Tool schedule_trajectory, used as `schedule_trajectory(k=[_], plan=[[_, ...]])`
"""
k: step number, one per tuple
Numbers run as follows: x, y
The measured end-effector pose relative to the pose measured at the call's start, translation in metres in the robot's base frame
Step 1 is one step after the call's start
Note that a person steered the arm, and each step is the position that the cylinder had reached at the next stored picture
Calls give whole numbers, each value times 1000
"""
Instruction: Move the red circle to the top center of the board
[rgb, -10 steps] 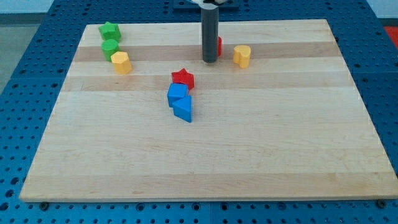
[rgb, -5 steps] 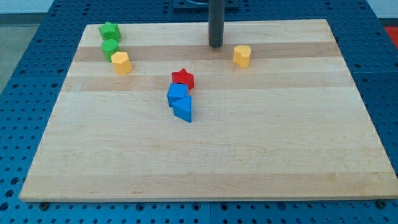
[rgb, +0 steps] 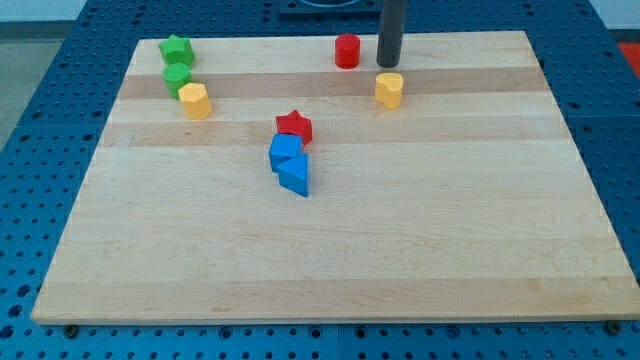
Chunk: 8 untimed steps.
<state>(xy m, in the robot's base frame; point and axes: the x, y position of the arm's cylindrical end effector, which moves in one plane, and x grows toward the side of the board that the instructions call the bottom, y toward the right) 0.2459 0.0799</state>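
At the view's far left, near the top corner of the wooden counter (rgb: 400, 250), a green star (rgb: 176, 48) sits closest to the top edge, with a green round block (rgb: 177, 77) just below it and touching or nearly touching it. A yellow block (rgb: 195, 100) of rounded, slightly angular shape stands just below and to the right of the green round block, close against it. Further right, around the upper middle of the counter, a red star (rgb: 294, 125) rests directly above a blue block (rgb: 286, 152) whose shape looks angular, and a second blue block (rgb: 295, 176), wedge-like, lies just below that one; the three form a tight short column, each touching its neighbour. Up near the top edge, a little right of centre, stands the red circle (rgb: 347, 50), upright and alone, well apart from the red star. Just to its right is my tip (rgb: 388, 65), the lower end of the dark rod, set down close beside the red circle with a small gap of bare wood between them. There are no jaws on this rod, so none are apart or together. Just below my tip, a second yellow block (rgb: 389, 89) sits near it without touching.
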Motion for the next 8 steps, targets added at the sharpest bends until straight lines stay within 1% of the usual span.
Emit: schedule_trajectory(k=[1,4,6,7,8], plan=[[-2,-3],[-2,-36],[-2,-40],[7,-40],[40,-45]])
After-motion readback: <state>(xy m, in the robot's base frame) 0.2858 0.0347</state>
